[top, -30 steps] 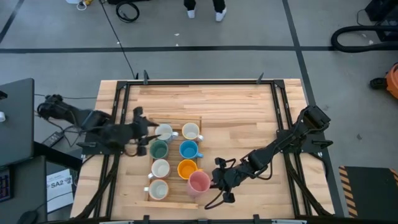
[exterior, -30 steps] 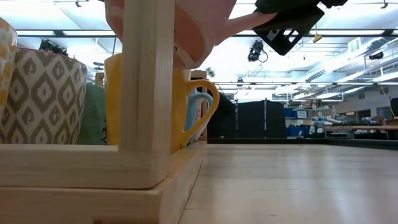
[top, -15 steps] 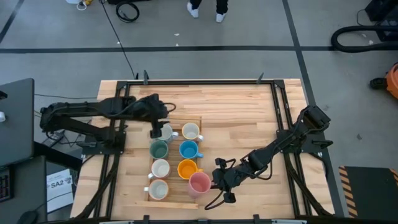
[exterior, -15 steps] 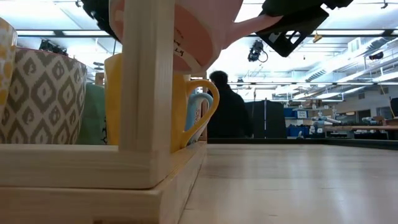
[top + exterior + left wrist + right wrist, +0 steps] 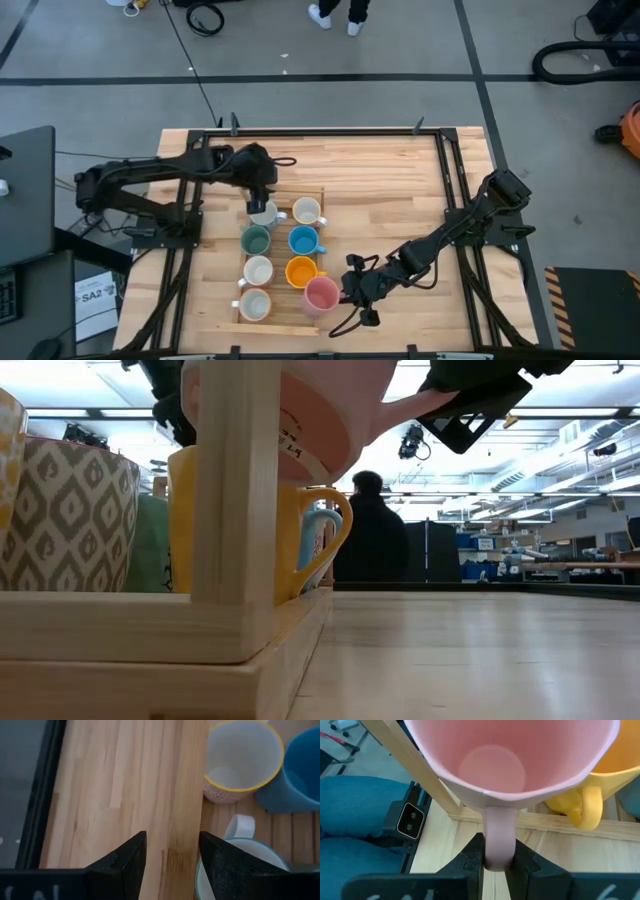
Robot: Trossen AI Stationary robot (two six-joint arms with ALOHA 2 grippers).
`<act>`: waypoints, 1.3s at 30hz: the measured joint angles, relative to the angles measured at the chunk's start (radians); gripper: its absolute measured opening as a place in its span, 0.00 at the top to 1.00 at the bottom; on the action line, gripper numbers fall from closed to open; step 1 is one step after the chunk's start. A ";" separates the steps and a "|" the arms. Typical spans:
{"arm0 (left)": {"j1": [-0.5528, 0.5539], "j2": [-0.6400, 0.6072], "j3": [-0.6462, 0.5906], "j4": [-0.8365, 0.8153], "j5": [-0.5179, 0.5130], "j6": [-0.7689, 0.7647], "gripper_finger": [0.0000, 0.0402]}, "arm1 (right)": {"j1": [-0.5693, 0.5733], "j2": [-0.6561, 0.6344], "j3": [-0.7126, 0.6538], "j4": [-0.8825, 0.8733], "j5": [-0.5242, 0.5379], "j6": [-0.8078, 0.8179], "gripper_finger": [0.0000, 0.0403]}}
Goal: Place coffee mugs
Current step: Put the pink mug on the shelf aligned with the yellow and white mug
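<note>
The pink mug [image 5: 320, 293] is held by its handle [image 5: 498, 836] in the right gripper [image 5: 498, 857], the two fingers being clenched on either side of the handle. The mug is carried above the near right corner of the wooden tray [image 5: 300, 325], just beside the orange mug [image 5: 301, 271]. In the low view it is seen tilted and lifted clear of the tray floor, its base lower than the top of the tray's corner post [image 5: 235, 510]. The handle points away from the tray toward the right arm, so the mug body lies ahead of the jaws, over the last free slot; a lowering and levelling would probably be called for next.

The other mugs are already set in two rows in the tray. The left gripper [image 5: 167, 860] is positioned over the tray's far left edge, beside a white mug [image 5: 264, 213], with its fingers parted and nothing between them. The pink mug's base does not touch the tray rail.
</note>
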 joint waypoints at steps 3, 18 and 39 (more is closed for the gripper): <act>0.013 0.022 0.000 -0.002 0.019 0.001 0.53 | 0.000 0.000 0.000 -0.001 0.000 0.000 0.86; 0.025 0.096 0.000 0.009 0.021 -0.029 0.53 | 0.000 0.000 0.000 -0.007 0.000 0.003 0.86; 0.026 0.097 0.000 0.015 -0.010 -0.161 0.78 | 0.002 0.000 0.000 -0.010 0.002 0.023 0.86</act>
